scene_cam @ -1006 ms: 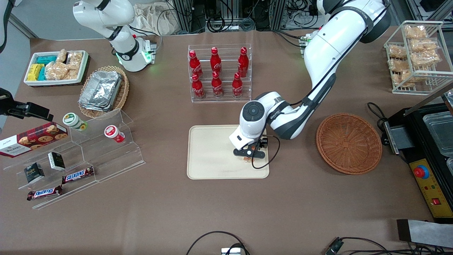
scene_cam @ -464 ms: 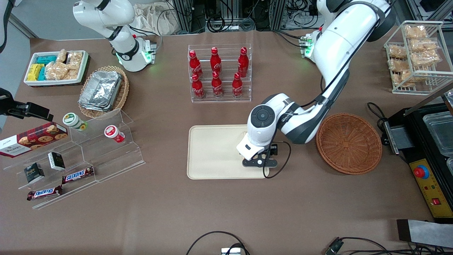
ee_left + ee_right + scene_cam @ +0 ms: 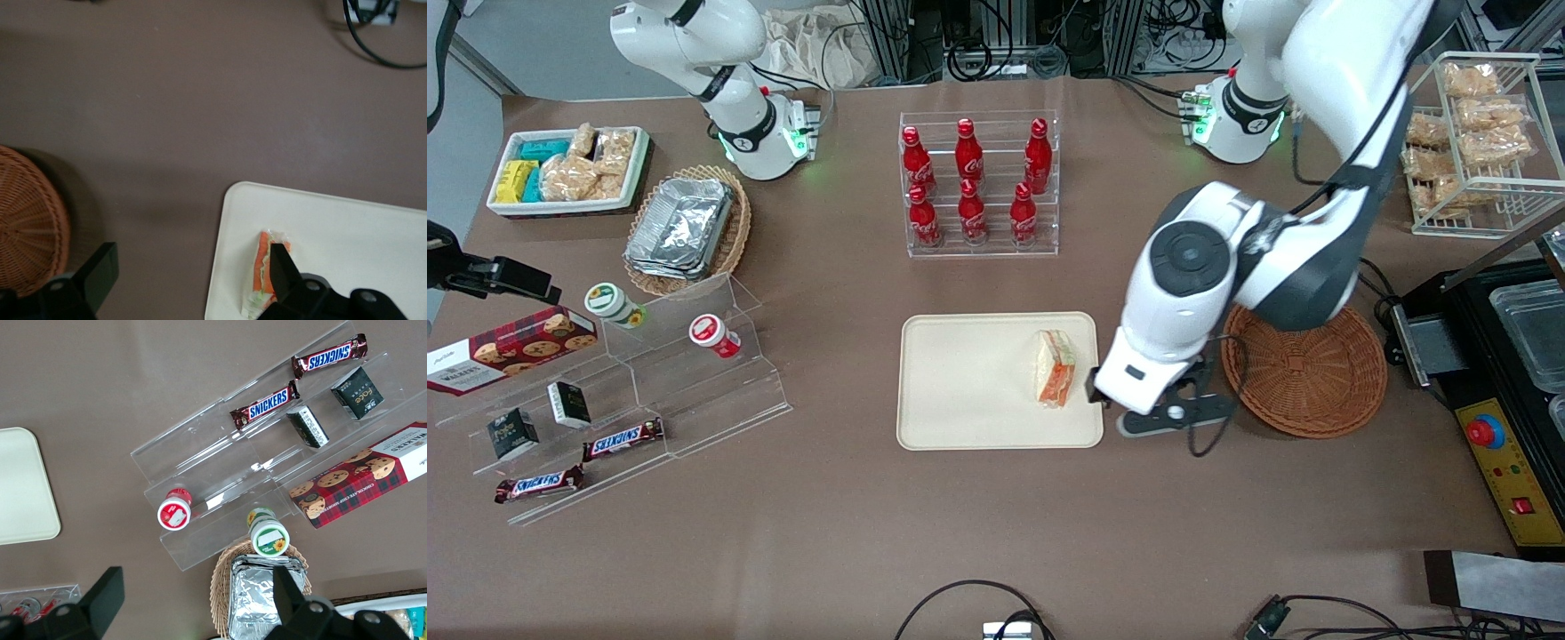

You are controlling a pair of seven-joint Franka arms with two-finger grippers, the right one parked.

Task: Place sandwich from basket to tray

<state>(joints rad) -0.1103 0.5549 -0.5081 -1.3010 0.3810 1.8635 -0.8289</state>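
The sandwich (image 3: 1054, 369) lies on the cream tray (image 3: 969, 382), close to the tray's edge that faces the basket, orange and green filling showing. The round reddish-brown basket (image 3: 1307, 373) holds nothing that I can see. My left gripper (image 3: 1169, 416) hangs above the bare table between tray and basket, open, with nothing between its fingers. In the left wrist view the sandwich (image 3: 260, 270) sits on the tray (image 3: 340, 227) beside one black finger (image 3: 283, 273). There the gripper (image 3: 190, 280) spans brown table, and the basket (image 3: 27, 220) shows beside the other finger.
A clear rack of red cola bottles (image 3: 978, 187) stands farther from the front camera than the tray. Toward the parked arm's end are a stepped acrylic shelf (image 3: 694, 382) with snacks and a tan basket of foil containers (image 3: 685, 227). A black machine (image 3: 1512, 356) flanks the basket.
The gripper has let go of the sandwich, risen off the tray and swung toward the basket. The sandwich, hidden under the hand before, now lies uncovered on the tray.
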